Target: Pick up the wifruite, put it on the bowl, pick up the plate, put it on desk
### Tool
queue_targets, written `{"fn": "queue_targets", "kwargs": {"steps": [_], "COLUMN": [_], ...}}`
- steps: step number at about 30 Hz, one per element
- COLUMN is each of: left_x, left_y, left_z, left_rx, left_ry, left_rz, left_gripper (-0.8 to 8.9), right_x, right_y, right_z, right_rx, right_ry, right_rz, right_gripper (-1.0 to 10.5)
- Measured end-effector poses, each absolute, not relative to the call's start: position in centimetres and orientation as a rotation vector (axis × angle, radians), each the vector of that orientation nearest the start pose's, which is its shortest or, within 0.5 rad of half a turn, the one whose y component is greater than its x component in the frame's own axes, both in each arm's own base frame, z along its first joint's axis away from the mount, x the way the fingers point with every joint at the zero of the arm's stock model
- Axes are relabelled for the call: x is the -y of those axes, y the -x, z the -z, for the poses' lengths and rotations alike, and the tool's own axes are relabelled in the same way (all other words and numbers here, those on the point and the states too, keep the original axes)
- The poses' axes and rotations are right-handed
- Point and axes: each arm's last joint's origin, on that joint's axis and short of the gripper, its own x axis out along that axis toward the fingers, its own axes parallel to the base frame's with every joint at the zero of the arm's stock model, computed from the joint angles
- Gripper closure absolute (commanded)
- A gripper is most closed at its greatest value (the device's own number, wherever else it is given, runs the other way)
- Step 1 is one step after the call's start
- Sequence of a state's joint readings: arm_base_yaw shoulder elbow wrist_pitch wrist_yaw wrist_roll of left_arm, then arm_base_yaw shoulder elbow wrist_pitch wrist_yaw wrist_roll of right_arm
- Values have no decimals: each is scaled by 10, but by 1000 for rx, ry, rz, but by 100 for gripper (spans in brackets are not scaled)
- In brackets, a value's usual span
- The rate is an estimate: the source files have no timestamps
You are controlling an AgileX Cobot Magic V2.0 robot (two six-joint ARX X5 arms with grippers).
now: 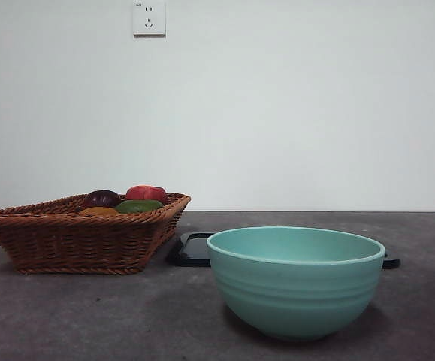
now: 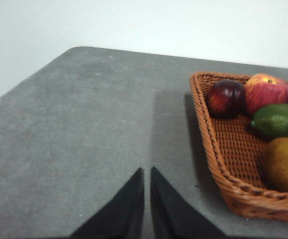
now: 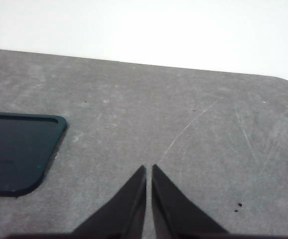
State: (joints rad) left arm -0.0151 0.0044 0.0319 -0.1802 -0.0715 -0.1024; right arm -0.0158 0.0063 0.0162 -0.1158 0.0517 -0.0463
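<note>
The orange-tan wifruite (image 2: 284,164) lies in a brown wicker basket (image 1: 82,235) at the left; only its top shows in the front view (image 1: 99,211). The mint-green bowl (image 1: 296,280) stands empty at the front centre of the dark grey desk (image 1: 89,323). A flat black plate (image 1: 193,250) lies on the desk behind the bowl, partly hidden by it; it also shows in the right wrist view (image 3: 14,152). My left gripper (image 2: 147,172) is shut and empty above the desk beside the basket. My right gripper (image 3: 149,169) is shut and empty beside the plate.
The basket also holds a dark purple fruit (image 2: 226,98), a red apple (image 2: 266,91) and a green fruit (image 2: 279,120). A white wall with a socket (image 1: 149,18) stands behind the desk. The desk's far edges show in both wrist views.
</note>
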Motion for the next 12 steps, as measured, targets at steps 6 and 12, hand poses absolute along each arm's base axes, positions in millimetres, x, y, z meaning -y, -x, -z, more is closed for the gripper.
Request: {"fn": "queue_targets", "kwargs": {"steps": [6,12], "left_x": [0,0], "left_y": [-95,-92], "left_z": [-157,-164], "left_rx": [-151,-155], "left_ry": [152,190], "left_rz": [-46,-43], "left_gripper": [798,798], "right_x": [1,1], "right_y": [-96,-95], "right_z": [-154,-157], "right_rx": [-135,-157], "right_ry": [-59,-179], "right_rz": [13,1], "right_gripper": [936,937]}}
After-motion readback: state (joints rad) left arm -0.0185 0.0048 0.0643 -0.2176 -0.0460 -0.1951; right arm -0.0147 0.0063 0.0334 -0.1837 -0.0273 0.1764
